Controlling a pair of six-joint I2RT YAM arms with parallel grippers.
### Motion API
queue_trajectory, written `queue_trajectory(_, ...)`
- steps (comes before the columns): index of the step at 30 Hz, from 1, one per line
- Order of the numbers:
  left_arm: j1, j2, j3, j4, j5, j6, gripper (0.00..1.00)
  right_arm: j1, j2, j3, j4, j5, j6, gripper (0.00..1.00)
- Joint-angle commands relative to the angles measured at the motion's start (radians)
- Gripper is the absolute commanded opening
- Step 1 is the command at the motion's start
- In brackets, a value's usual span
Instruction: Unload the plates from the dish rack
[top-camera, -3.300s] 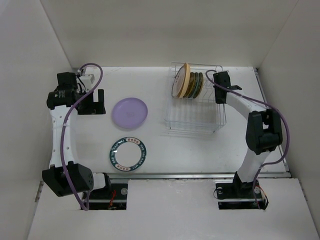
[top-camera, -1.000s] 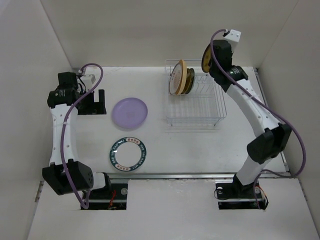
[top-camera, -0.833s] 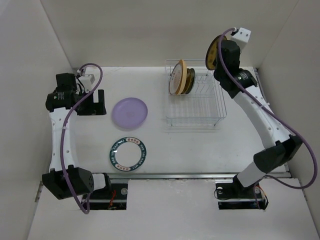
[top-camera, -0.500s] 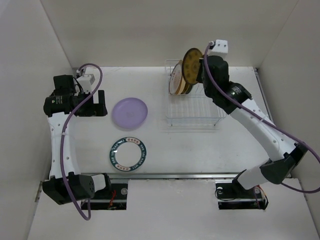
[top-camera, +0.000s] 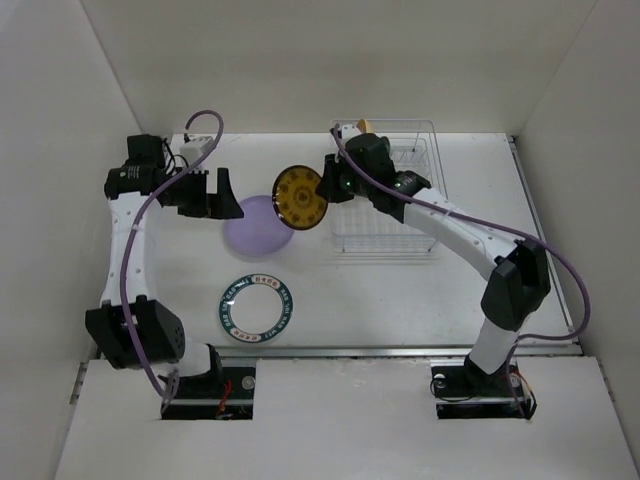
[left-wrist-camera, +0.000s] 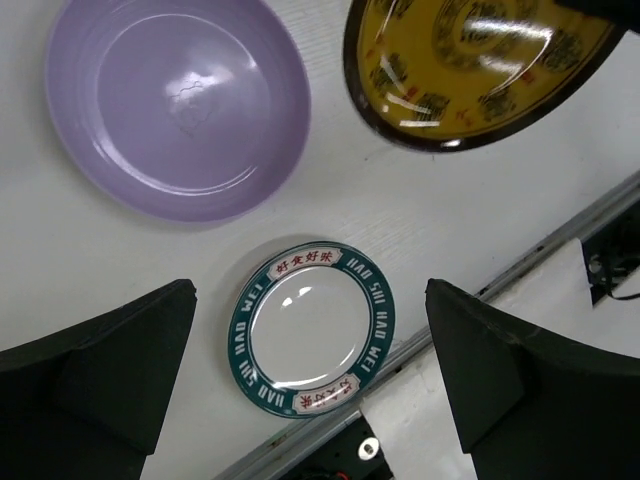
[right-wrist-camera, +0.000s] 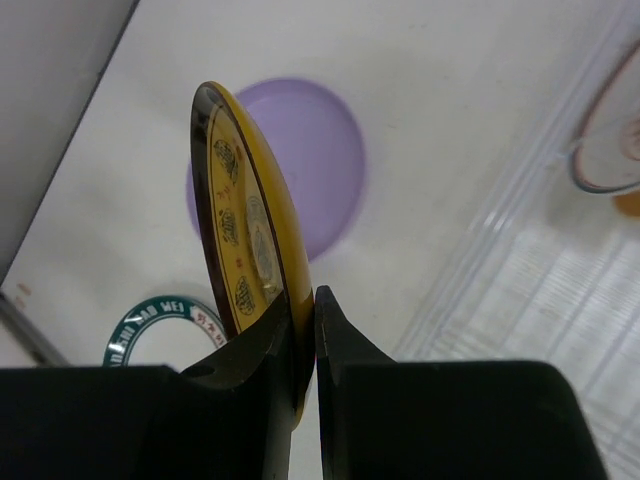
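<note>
My right gripper (top-camera: 326, 190) is shut on the rim of the yellow-and-brown patterned plate (top-camera: 302, 197) and holds it tilted in the air, left of the dish rack (top-camera: 400, 235). In the right wrist view the fingers pinch the plate (right-wrist-camera: 240, 225) at its lower rim. The lavender plate (top-camera: 247, 228) lies on the table under it, and the teal-rimmed plate (top-camera: 258, 307) lies nearer the front. My left gripper (top-camera: 214, 193) is open and empty above the lavender plate's left side. A pale plate (right-wrist-camera: 612, 140) stands in the rack; my right arm hides most of the rack's plates from above.
The left wrist view looks down on the lavender plate (left-wrist-camera: 180, 105), the teal-rimmed plate (left-wrist-camera: 315, 330) and the held yellow plate (left-wrist-camera: 480, 70). White walls close in the table on three sides. A metal rail (top-camera: 400, 350) runs along the table's front edge.
My right arm lifted the yellow-and-brown plate up out of the rack and swung it left and down, to beside the lavender plate. My left gripper moved right, toward that plate.
</note>
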Motion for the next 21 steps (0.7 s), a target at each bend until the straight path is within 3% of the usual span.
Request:
queue_trajectory(1, -0.038, 0.067, 0.072, 0.002, 0.136, 0.064, 0.99, 0.008, -0.013, 0.001, 0.186, -0.182, 0.044, 0.00)
queue_trajectory(8, -0.075, 0.175, 0.105, 0.062, 0.213, 0.061, 0.99, 0.028, 0.059, -0.021, 0.287, -0.271, 0.053, 0.00)
queue_trajectory(13, -0.094, 0.241, 0.114, 0.035, 0.249, 0.119, 0.91, 0.028, 0.093, -0.065, 0.379, -0.322, 0.071, 0.00)
queue_trajectory(17, -0.104, 0.293, 0.123, 0.015, 0.283, 0.133, 0.70, 0.028, 0.116, -0.065, 0.410, -0.397, 0.071, 0.00)
queue_trajectory(18, -0.104, 0.308, 0.132, 0.014, 0.294, 0.133, 0.59, 0.028, 0.116, -0.065, 0.410, -0.397, 0.071, 0.00)
queue_trajectory(21, -0.104, 0.321, 0.145, -0.007, 0.308, 0.133, 0.42, 0.028, 0.125, -0.065, 0.430, -0.408, 0.081, 0.00)
